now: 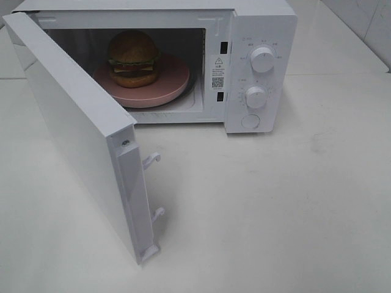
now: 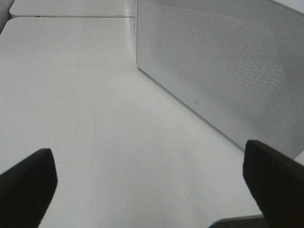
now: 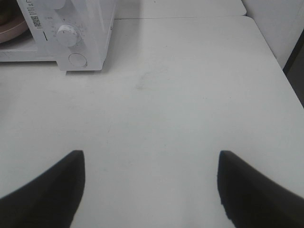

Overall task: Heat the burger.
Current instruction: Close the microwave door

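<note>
The burger (image 1: 133, 58), with a golden-brown bun, lettuce and dark filling, sits on a pink plate (image 1: 171, 82) inside the white microwave (image 1: 259, 36). The microwave door (image 1: 73, 131) stands swung wide open toward the front left. Neither gripper shows in the exterior high view. In the left wrist view my left gripper (image 2: 149, 183) is open and empty over the table, facing the outer perforated face of the door (image 2: 223, 71). In the right wrist view my right gripper (image 3: 151, 185) is open and empty, well back from the microwave's control panel (image 3: 76, 33).
Two round knobs (image 1: 263, 60) (image 1: 256, 97) and a round button (image 1: 250, 121) are on the panel at the microwave's right. The white table (image 1: 275, 207) stretches in front. A wall edge shows at the far right (image 3: 280, 23).
</note>
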You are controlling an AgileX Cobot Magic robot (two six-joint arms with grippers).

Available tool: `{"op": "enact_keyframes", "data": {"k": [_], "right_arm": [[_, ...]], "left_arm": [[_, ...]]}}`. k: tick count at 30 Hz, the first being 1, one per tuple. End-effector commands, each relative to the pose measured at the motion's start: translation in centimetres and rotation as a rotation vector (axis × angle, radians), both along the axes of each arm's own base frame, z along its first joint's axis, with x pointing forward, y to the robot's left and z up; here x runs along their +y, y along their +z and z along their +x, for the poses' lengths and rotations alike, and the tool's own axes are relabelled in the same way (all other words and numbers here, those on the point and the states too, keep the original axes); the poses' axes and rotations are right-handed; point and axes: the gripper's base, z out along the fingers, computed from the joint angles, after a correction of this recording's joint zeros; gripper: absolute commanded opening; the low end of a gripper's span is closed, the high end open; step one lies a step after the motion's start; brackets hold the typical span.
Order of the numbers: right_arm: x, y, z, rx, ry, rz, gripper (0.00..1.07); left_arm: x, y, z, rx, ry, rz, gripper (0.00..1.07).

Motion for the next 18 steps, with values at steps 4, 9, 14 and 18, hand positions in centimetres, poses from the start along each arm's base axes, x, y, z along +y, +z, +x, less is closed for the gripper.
{"op": "enact_keyframes", "data": {"k": [4,9,14,18], "right_arm": [[0.0,0.0,-0.4,-0.035,0.004,-0.006,0.75],[0.0,0.0,-0.4,-0.035,0.004,-0.006,0.75],[0.0,0.0,-0.4,-0.035,0.004,-0.006,0.75],[0.0,0.0,-0.4,-0.035,0.004,-0.006,0.75]], "left_arm": [[-0.1,0.1,0.0,-0.003,-0.009,-0.013,0.99],[0.0,1.5,0.1,-0.107,0.002,-0.021,0.93],[-0.1,2.1,1.3,-0.119,0.006,-0.031,0.71],[-0.1,2.6,2.3,-0.135,0.008,-0.048,0.53]]}}
